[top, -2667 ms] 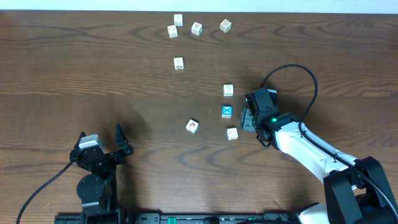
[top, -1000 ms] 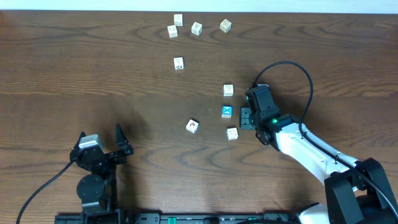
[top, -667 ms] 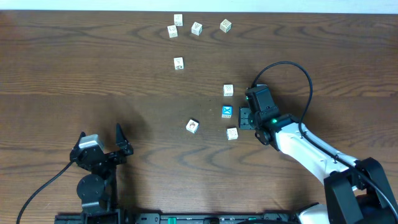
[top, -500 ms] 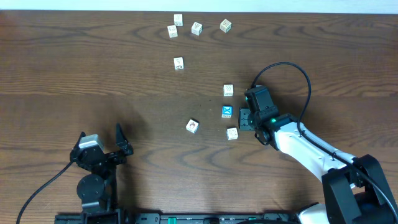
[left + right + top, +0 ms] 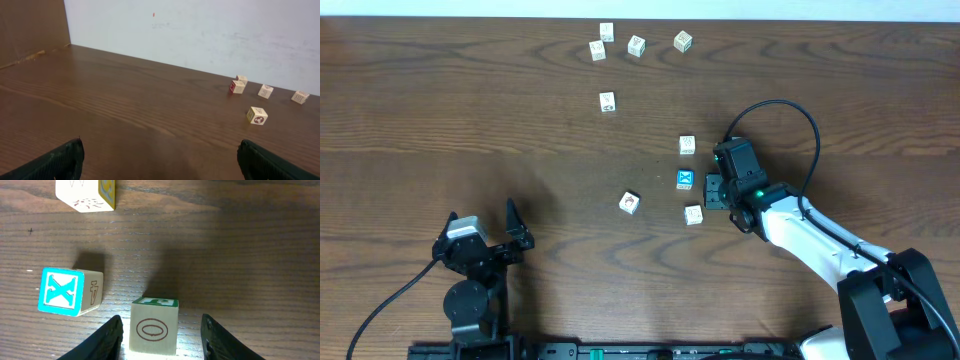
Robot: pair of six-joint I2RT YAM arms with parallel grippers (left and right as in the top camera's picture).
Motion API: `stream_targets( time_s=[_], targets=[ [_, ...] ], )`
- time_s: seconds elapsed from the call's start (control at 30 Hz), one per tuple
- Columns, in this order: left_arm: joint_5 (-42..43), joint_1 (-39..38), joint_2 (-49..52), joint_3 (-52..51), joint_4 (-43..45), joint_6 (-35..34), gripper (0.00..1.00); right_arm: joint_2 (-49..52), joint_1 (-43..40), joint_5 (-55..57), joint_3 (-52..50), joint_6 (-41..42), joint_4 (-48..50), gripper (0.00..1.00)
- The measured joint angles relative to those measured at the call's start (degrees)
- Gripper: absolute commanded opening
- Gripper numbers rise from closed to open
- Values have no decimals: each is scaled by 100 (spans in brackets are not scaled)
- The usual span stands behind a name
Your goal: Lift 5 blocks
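Near the right gripper, the overhead view shows the bright blue X block [image 5: 685, 180], a cream block [image 5: 687, 145] behind it, another cream block [image 5: 693, 214] in front, and a block with a reddish picture [image 5: 630, 202] further left. My right gripper [image 5: 716, 189] stands just right of the blue block. In the right wrist view its jaws [image 5: 161, 326] straddle a green-topped cube with a red oval [image 5: 153, 329], with a gap on each side. The blue X block [image 5: 61, 291] lies left of it. My left gripper [image 5: 160, 162] is open and holds nothing.
Several more cubes [image 5: 636, 45] lie near the table's far edge, and one [image 5: 607, 101] sits alone below them. The left wrist view shows these cubes [image 5: 257, 115] far ahead, before a white wall. The right arm's black cable [image 5: 790, 110] loops above the gripper.
My right gripper has edged slightly left toward the blue block and its jaws have narrowed a little around the green-topped cube. The blocks and the left arm have not moved.
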Motion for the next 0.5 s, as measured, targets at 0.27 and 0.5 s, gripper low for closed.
stream_targets(
  time_s=[0.27, 0.5],
  targets=[
    [0, 0, 0, 0, 0, 0, 98, 81, 0, 0, 0, -4, 20, 48],
    [0, 0, 0, 2, 0, 0, 98, 94, 0, 0, 0, -22, 48, 40]
  ],
)
